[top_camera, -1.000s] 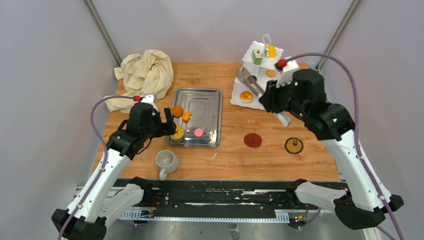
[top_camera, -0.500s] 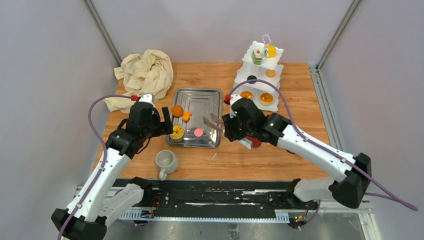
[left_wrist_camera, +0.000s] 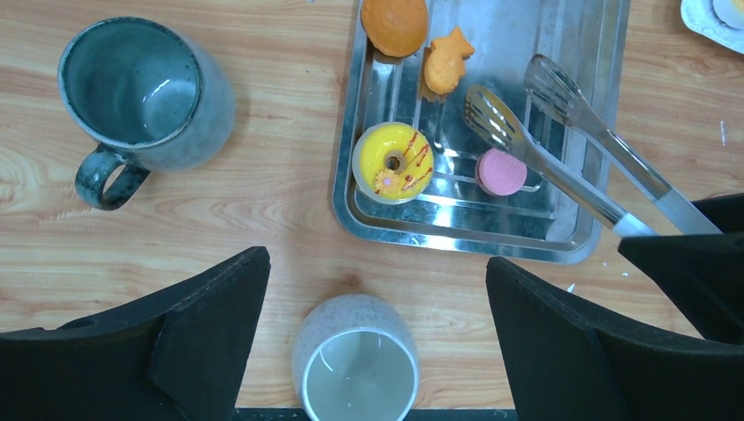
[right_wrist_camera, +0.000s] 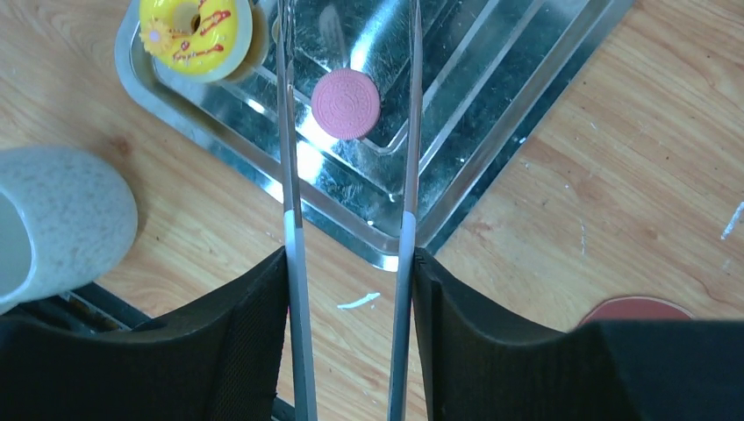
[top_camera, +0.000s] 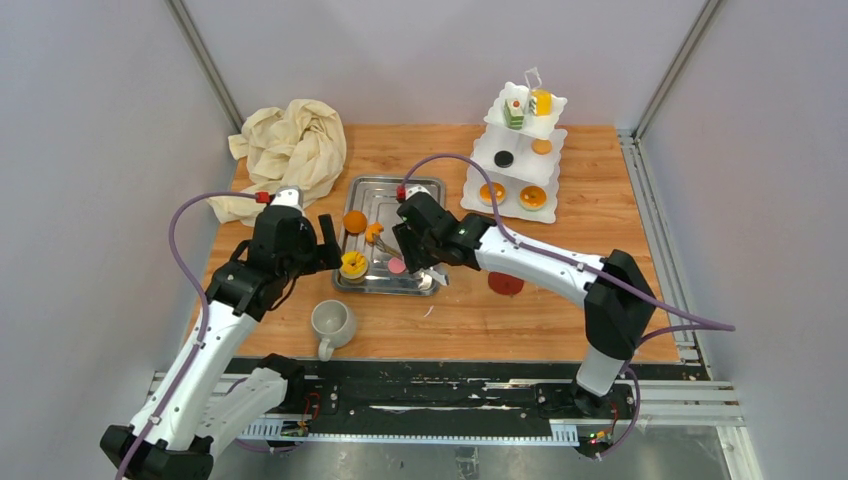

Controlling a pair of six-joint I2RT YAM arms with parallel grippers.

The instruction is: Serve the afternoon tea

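1. Lying nearest, a black rail (top_camera: 440, 385) is being shown along the table's front edge, with both arm bases at it.
2. A wooden table (top_camera: 400, 145), marked with pale scuffs, is being enclosed by plain grey walls (top_camera: 430, 60) and two slanting metal posts (top_camera: 205, 65). A red disc (top_camera: 505, 283) is being partly covered by the right arm, and a cream cloth (top_camera: 295, 145) is being left bunched at the far corner on the left arm's side.
3. An off-white mug (left_wrist_camera: 355, 368), speckled, is being kept upright on the wood just in front of the steel tray (top_camera: 385, 200). The left gripper (left_wrist_camera: 375, 263) is being held above it, fingers spread fully and nothing between them.
4. A grey mug (left_wrist_camera: 145, 92), dark-glazed, is being kept upright just beside the tray.
5. Metal tongs (right_wrist_camera: 289, 175) are being clamped at their handles by the right gripper (right_wrist_camera: 349, 289). Their arms are being held apart, one on each side of a round pink cake (right_wrist_camera: 346, 103); contact cannot be told.
6. A yellow ring cake (right_wrist_camera: 211, 44) with red drizzle, an orange fish-shaped cake (left_wrist_camera: 446, 60) and an orange ball-shaped cake (left_wrist_camera: 395, 22) are also being kept on the tray.
7. Farthest back, a white three-tier stand (top_camera: 485, 152) is being loaded with two orange tarts (top_camera: 492, 192) at the bottom, a black cake (top_camera: 504, 159) in the middle and a green-layered cake (top_camera: 515, 110) on top.
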